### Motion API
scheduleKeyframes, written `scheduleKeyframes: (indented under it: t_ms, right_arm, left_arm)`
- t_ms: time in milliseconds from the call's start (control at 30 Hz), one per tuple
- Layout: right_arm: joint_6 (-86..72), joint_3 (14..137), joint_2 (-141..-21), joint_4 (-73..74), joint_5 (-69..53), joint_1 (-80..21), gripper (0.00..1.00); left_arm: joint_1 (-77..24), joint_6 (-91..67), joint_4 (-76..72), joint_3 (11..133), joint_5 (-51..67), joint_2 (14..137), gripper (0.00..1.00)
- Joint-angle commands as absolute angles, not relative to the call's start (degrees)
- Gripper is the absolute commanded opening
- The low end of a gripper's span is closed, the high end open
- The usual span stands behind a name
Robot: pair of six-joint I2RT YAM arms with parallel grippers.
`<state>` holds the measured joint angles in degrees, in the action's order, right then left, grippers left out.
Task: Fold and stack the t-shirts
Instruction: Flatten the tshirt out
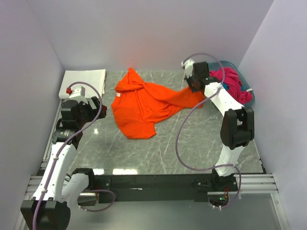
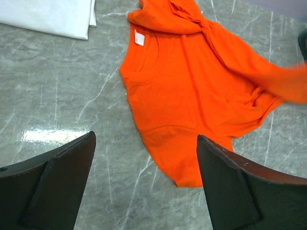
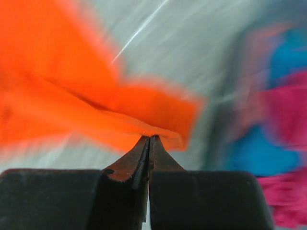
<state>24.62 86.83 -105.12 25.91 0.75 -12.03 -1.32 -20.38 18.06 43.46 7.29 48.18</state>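
Left of the crumpled bright orange cloth t-shirt [image 1: 144, 108], one white cloth t-shirt [image 1: 85, 79] lies folded (seemingly the only one). The right gripper [image 3: 149, 139] pinches the orange edge, the left gripper [image 2: 145, 143] gapes empty, and a magenta cloth t-shirt [image 1: 232, 81] to its right waits.

No legible text; orange t-shirt [image 2: 192, 96] neck tag [image 2: 139, 37] unreadable

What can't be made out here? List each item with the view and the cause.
- Right wrist view: motion blur smears the magenta and blue cloth; no shirt count possible.
- Top view: the right arm covers where the right gripper pinches the bright orange cloth t-shirt, and part of the teal plastic basket.
- Left wrist view: the folded white cloth is cut off by the top edge; the orange shirt's far end is blurred.
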Motion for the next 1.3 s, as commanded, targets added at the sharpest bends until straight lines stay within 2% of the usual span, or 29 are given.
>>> scheduleKeyframes:
  t_ms: [0, 67, 100, 133, 200, 267, 333, 367, 433, 467, 533, 567, 600, 700, 800, 967, 1167, 1267]
  right_arm:
    - [12.26, 95.94, -108.79, 3.99, 27.05, -11.95, 0.0]
    - [8.54, 102.53, -115.29, 3.06, 34.51, -12.04, 0.03]
    - [6.61, 110.75, -117.49, 5.43, 36.19, -12.13, 0.22]
    - [6.07, 114.4, -121.16, 10.41, 37.78, -12.13, 0.59]
    - [6.84, 116.29, -121.99, 11.6, 37.97, -12.13, 0.78]
    - [9.13, 111.04, -117.44, 8.36, 35.09, -12.13, 0.85]
    - [13.96, 101.11, -110.26, 9.83, 27.37, -12.13, 0.86]
    - [18.59, 95.07, -107.6, 12.11, 12.89, -12.13, 0.86]
    - [25.1, 87.93, -99.46, 18.07, -1.77, -12.04, 0.83]
    - [33.23, 82.15, -96.88, 21.06, -19.77, -12.04, 0.79]
    - [42.75, 77.54, -91.7, 31.83, -35.42, -12.39, 0.75]
    - [54.29, 74.82, -90.8, 36.69, -41.16, -13.26, 0.74]
    - [56.84, 73.66, -90.18, 39.78, -45.74, -14.4, 0.73]
    - [56.95, 71.2, -90.96, 41.48, -42.38, -22.22, 0.67]
    - [50.72, 67.86, -90.79, 33.95, -36.23, -32.23, 0.65]
    - [43.35, 63.54, -92.37, 18.03, -15.85, -46.99, 0.67]
    - [41.31, 67.14, -99.92, 15.73, -3.89, -51.68, 0.68]
    - [42.44, 67.85, -102.04, 17.14, -3.95, -51.86, 0.68]
  left_arm:
    - [-1.32, -19.34, 16.87, 44.3, 8.09, 48.34, 0.92]
    - [-1.32, -19.42, 16.87, 44.12, 8.0, 48.17, 0.92]
    - [-1.32, -19.42, 16.79, 44.03, 8.0, 47.99, 0.92]
    - [-1.41, -19.42, 16.61, 43.95, 8.0, 47.81, 0.92]
    - [-1.41, -19.34, 16.52, 43.94, 8.17, 47.73, 0.92]
    - [-1.41, -19.25, 16.09, 43.94, 9.92, 47.81, 0.92]
    - [-1.41, -18.9, 15.65, 43.68, 12.38, 48.08, 0.92]
    - [-1.41, -18.81, 14.95, 43.42, 15.52, 48.25, 0.93]
    - [-1.41, -18.55, 14.68, 43.42, 18.79, 49.39, 0.92]
    - [-1.41, -18.54, 14.5, 43.59, 20.9, 49.92, 0.91]
    - [-1.49, -18.63, 14.68, 43.77, 21.36, 51.06, 0.91]
    - [-1.49, -18.63, 14.85, 43.86, 21.27, 51.15, 0.91]
    - [-1.49, -18.63, 14.94, 43.77, 20.66, 51.15, 0.91]
    - [-1.49, -18.89, 15.2, 43.86, 18.65, 50.45, 0.91]
    - [-1.49, -19.25, 15.82, 43.68, 15.04, 48.79, 0.91]
    - [-1.58, -20.04, 16.17, 43.51, 4.76, 45.18, 0.91]
    - [-1.49, -20.39, 15.74, 42.81, 0.44, 41.22, 0.92]
    - [-1.49, -20.39, 15.47, 42.71, 1.05, 40.61, 0.92]
